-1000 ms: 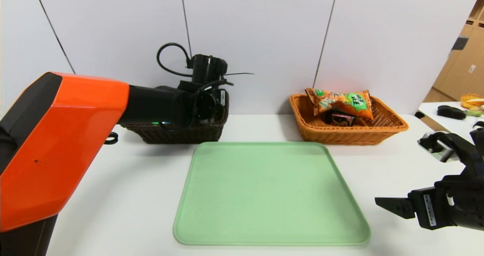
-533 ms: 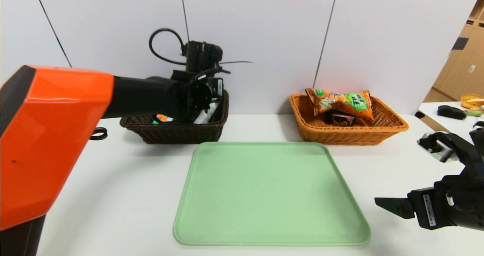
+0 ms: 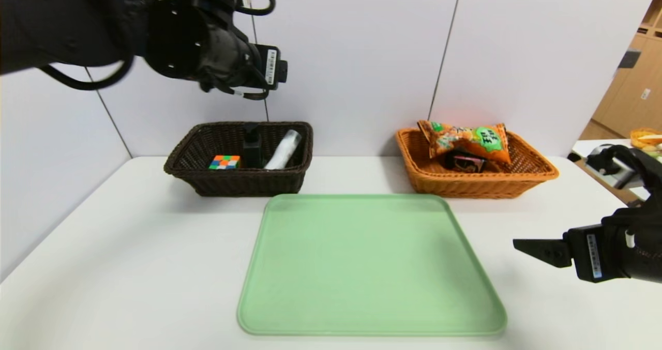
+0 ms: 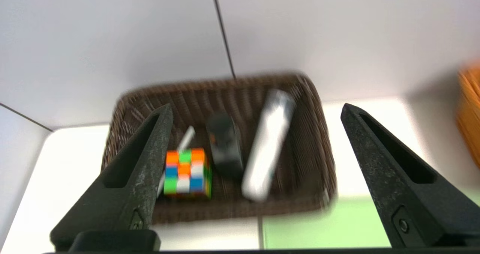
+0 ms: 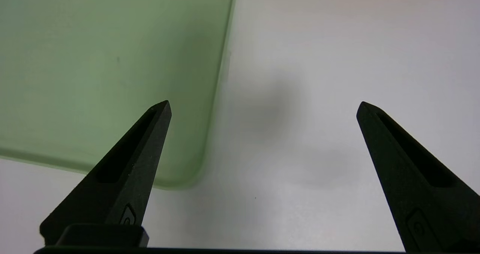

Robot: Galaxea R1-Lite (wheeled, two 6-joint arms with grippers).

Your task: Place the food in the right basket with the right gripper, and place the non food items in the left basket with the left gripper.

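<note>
The dark brown left basket [image 3: 289,182] holds a colourful cube [image 3: 224,162], a black bottle [image 3: 252,151] and a white tube [image 3: 283,150]. They also show in the left wrist view: the basket [image 4: 315,134], the cube [image 4: 185,167], the bottle [image 4: 224,149], the tube [image 4: 267,145]. The orange right basket [image 3: 527,177] holds an orange snack bag [image 3: 465,140] and a dark packet [image 3: 465,162]. My left gripper [image 4: 257,109] is open and empty, raised high above the left basket. My right gripper [image 5: 263,104] is open and empty, low over the table right of the green tray [image 3: 362,267].
The green tray also shows in the right wrist view [image 5: 93,59], with nothing on it. A side table [image 3: 615,148] with small items stands at the far right. The white wall runs behind both baskets.
My left arm has lifted up and back from inside the left basket, uncovering the cube, bottle and tube. My right gripper has risen slightly.
</note>
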